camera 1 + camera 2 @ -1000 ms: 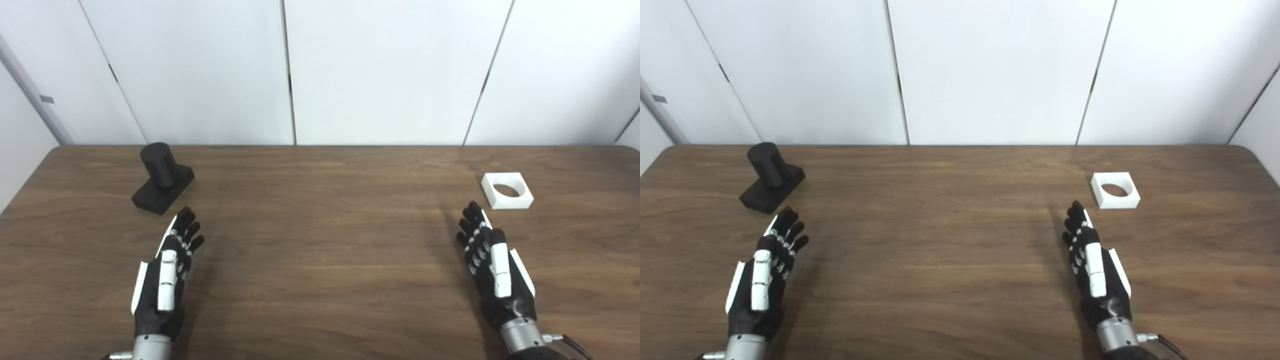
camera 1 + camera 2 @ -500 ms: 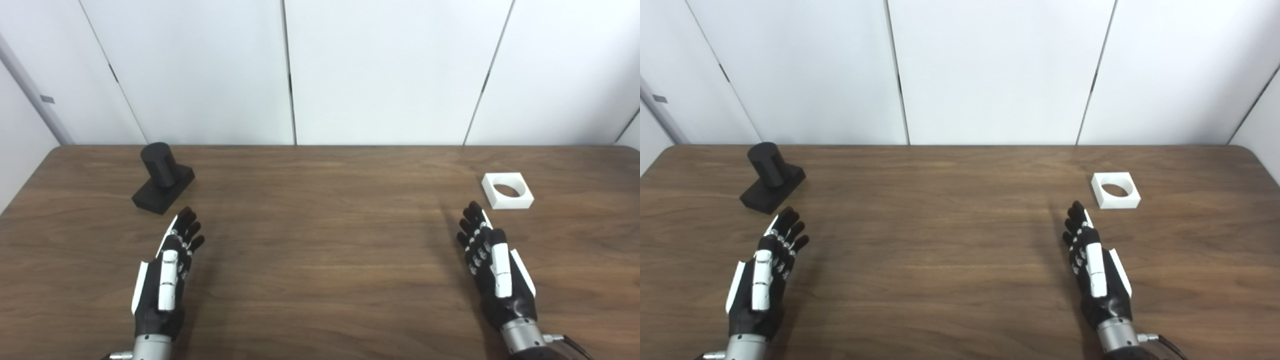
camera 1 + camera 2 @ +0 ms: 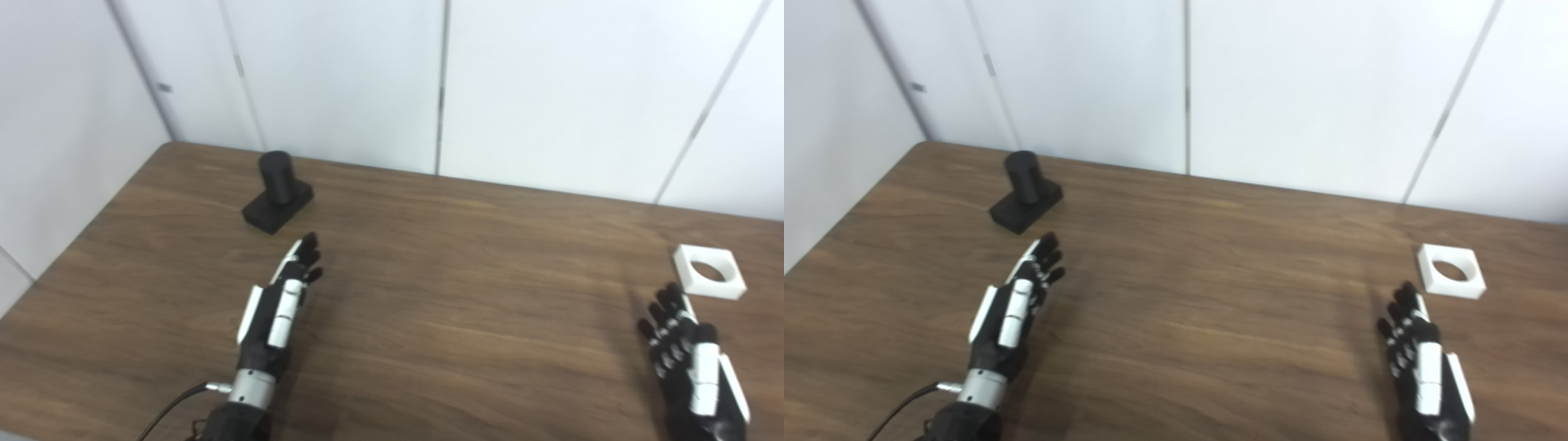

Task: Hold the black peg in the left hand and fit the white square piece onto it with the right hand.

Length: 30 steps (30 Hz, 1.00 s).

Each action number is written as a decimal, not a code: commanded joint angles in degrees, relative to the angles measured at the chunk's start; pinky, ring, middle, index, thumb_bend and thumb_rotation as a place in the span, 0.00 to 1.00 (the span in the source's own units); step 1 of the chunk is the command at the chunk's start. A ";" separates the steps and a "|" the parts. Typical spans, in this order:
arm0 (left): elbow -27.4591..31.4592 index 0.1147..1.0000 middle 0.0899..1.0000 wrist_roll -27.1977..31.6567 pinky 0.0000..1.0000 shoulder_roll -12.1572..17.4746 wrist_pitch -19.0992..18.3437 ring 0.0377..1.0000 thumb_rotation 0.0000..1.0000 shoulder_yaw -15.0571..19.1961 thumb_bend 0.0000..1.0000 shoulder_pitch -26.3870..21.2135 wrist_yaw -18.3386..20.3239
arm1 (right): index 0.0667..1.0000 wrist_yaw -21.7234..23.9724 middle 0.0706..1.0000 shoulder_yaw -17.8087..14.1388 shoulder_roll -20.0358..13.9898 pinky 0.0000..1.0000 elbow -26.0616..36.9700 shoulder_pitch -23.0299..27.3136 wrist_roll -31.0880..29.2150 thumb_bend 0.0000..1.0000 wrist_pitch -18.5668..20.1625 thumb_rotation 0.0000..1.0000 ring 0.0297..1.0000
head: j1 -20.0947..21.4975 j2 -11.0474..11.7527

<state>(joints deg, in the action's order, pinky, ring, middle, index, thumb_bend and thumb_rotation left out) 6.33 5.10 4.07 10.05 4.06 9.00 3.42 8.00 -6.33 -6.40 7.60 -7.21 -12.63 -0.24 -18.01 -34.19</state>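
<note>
Left eye view has swung leftward, things unmoved: black peg [image 3: 278, 191] near the desk's far-left corner, white square piece [image 3: 708, 279] at its right edge, my left hand [image 3: 278, 306] and right hand [image 3: 692, 367] spread, empty, nothing grasped yet

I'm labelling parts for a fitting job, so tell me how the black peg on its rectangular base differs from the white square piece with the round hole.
The black peg on its rectangular base stands upright and solid at the table's far left; the white square piece with the round hole lies flat and hollow at the far right. Both rest untouched on the wooden table.
</note>
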 commanded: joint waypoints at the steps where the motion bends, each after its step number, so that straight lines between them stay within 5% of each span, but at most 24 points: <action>1: -3.35 0.93 0.96 -0.68 0.92 -3.87 1.38 0.96 0.94 -1.82 0.60 3.40 -0.97 | 1.00 1.65 1.00 -0.30 -1.59 1.00 -1.46 -1.08 -1.04 0.53 -1.85 1.00 1.00 | -0.88 0.63; 9: -5.79 0.95 0.98 -3.66 0.92 -4.73 3.57 0.97 0.95 -3.72 0.56 3.06 -2.44 | 1.00 2.48 1.00 -0.91 -2.52 1.00 -2.69 -0.47 -2.21 0.55 -1.74 1.00 1.00 | -5.24 4.36; 14: -7.34 0.95 0.98 -5.39 0.90 -5.70 5.10 0.97 0.97 -4.48 0.53 2.80 -3.95 | 1.00 3.17 1.00 -0.88 -3.32 1.00 -4.90 0.06 -2.27 0.65 -3.83 1.00 1.00 | -6.56 6.30; 21: -8.46 0.95 0.98 -4.68 0.92 -6.04 6.25 0.98 0.98 -4.86 0.50 2.53 -4.42 | 1.00 3.89 1.00 -0.75 -3.83 1.00 -7.17 0.90 -2.27 0.76 -6.14 1.00 1.00 | -6.11 5.91; 30: -5.97 0.96 0.97 -7.20 0.92 -5.50 3.73 0.97 0.91 -4.45 0.58 3.30 -4.96 | 1.00 2.65 1.00 -0.91 -3.50 1.00 -5.43 0.05 -2.44 0.82 -3.98 1.00 1.00 | -4.66 4.90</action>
<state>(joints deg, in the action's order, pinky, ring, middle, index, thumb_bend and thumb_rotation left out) 4.62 -0.80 -0.17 15.39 0.79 7.61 -1.21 10.77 -7.06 -10.72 3.44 -5.21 -14.32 -3.95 -22.85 -29.18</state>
